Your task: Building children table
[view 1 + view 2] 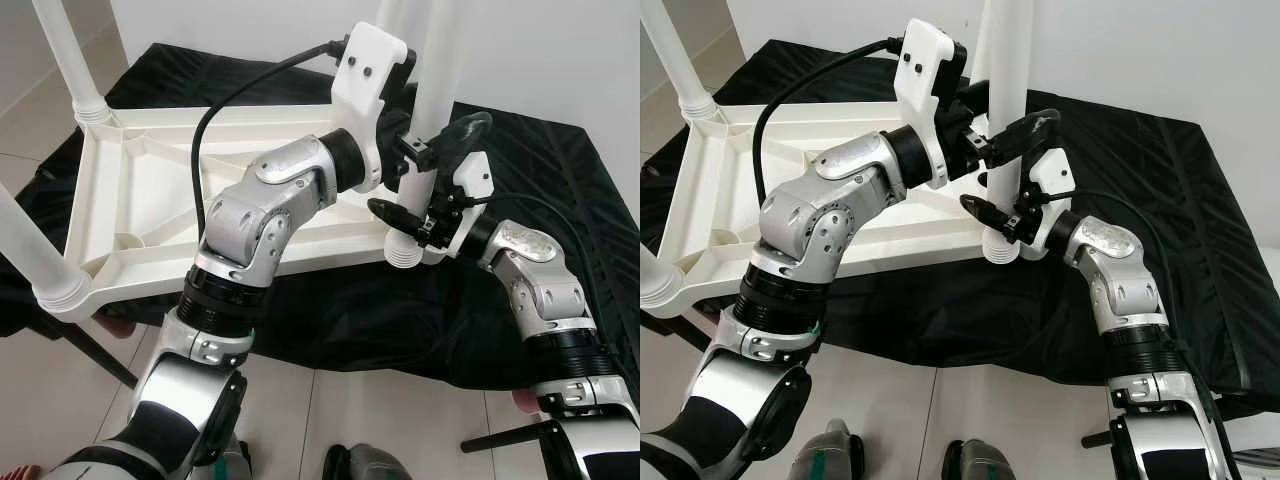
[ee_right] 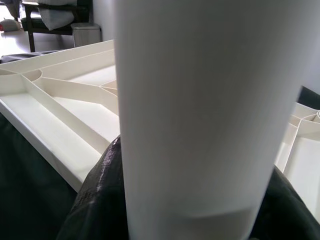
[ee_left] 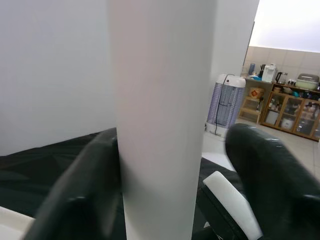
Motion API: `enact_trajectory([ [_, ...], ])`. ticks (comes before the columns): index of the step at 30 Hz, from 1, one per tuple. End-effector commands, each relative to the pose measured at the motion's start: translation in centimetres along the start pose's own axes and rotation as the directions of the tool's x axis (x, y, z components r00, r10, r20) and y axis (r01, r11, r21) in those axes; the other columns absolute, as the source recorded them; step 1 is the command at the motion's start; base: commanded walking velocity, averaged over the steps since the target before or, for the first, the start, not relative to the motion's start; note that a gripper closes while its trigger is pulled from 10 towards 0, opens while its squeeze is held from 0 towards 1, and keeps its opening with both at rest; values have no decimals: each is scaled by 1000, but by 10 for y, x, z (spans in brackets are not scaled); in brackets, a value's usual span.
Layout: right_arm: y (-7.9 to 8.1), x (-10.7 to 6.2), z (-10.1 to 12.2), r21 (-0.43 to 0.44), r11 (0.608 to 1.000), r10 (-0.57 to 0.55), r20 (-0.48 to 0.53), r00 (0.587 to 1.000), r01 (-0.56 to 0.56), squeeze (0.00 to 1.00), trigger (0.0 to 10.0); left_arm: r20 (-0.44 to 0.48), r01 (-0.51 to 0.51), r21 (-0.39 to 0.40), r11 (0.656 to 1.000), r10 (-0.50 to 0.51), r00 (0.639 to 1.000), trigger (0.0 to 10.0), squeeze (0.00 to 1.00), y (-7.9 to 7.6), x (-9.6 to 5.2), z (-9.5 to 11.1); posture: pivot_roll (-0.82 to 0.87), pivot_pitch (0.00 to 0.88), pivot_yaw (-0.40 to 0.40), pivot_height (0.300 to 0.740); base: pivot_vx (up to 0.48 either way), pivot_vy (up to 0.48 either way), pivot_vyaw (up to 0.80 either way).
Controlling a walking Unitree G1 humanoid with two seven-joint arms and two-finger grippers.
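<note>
Both grippers (image 1: 1002, 140) (image 1: 1002, 213) around white table leg (image 1: 1006, 90)

- Upturned tabletop (image 1: 150, 190) lies on the cloth (image 1: 520, 180) over the desk, toward the left.
- Legs stand up at its far-left (image 1: 70, 60) and near-left (image 1: 35, 250) corners.
- Another leg (image 1: 1005, 100) stands upright at its near-right corner.
- Left end effector (image 1: 1005, 135) straddles that leg; right end effector (image 1: 1008, 190) wraps it just below.

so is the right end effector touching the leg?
Touching. In the right wrist view both black fingers press against the white leg; in the right eye view the right end effector clamps its base.
</note>
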State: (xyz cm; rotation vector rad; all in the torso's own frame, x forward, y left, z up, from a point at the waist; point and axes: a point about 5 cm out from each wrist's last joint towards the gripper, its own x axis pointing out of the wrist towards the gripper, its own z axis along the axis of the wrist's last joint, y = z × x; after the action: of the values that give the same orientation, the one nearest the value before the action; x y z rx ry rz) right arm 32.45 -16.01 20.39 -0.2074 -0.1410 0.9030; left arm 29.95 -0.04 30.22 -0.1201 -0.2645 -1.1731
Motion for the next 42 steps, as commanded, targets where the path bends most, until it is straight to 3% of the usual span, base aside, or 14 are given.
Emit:
enact_trajectory([
  [1, -1, -4, 2, -10, 1000, 6, -3, 1000, -6, 0, 10000, -4, 103, -10, 995, -103, 995, 0, 0, -9, 2, 2, 54, 12, -82, 740, 0, 0, 0],
  [15, -3, -5, 5, 1, 1000, -6, -1, 1000, 6, 0, 10000, -17, 106, 4, 994, -106, 994, 0, 0, -9, 2, 1, 53, 20, -80, 740, 0, 0, 0],
  [16, -4, -5, 5, 10, 1000, -13, 5, 1000, 13, 0, 10000, -22, 96, 10, 995, -96, 995, 4353, 0, -8, 3, 1, 53, 21, -80, 740, 0, 0, 0],
  [17, -4, -5, 5, 10, 1000, -13, 5, 1000, 13, 0, 10000, -22, 96, 10, 995, -96, 995, 4353, 0, -8, 3, 1, 53, 21, -80, 740, 0, 0, 0],
  [18, -6, -4, 6, 25, 999, -33, 15, 999, 33, 1000, 10000, -23, 82, 15, 997, -82, 996, 10000, 0, -7, 3, 1, 52, 22, -80, 740, 0, 0, 0],
  [25, -12, 2, 12, 18, 983, -181, 62, 981, 180, 1000, 10000, 4, -56, 56, 997, 56, 998, 10000, 0, 5, 7, 9, 49, 29, -82, 740, 0, 0, 0],
  [33, -9, 9, 15, 22, 960, -278, 89, 956, 277, 1000, 10000, 37, -120, 78, 990, 118, 992, 10000, 0, 11, 9, 16, 52, 31, -84, 740, 0, 0, 0],
  [34, -8, 11, 15, 20, 951, -309, 94, 947, 308, 0, 10000, 46, -131, 85, 988, 128, 991, 10000, 0, 11, 9, 18, 52, 31, -84, 740, 0, 0, 0],
  [39, -6, 17, 16, 25, 892, -451, 104, 887, 451, 0, 10000, 65, -163, 107, 981, 156, 986, 10000, 0, 15, 12, 24, 53, 33, -85, 740, 0, 0, 0],
  [42, -6, 18, 17, 30, 883, -468, 106, 877, 468, 0, 10000, 66, -165, 107, 980, 159, 985, 10000, 0, 16, 12, 25, 53, 33, -85, 740, 0, 0, 0],
])
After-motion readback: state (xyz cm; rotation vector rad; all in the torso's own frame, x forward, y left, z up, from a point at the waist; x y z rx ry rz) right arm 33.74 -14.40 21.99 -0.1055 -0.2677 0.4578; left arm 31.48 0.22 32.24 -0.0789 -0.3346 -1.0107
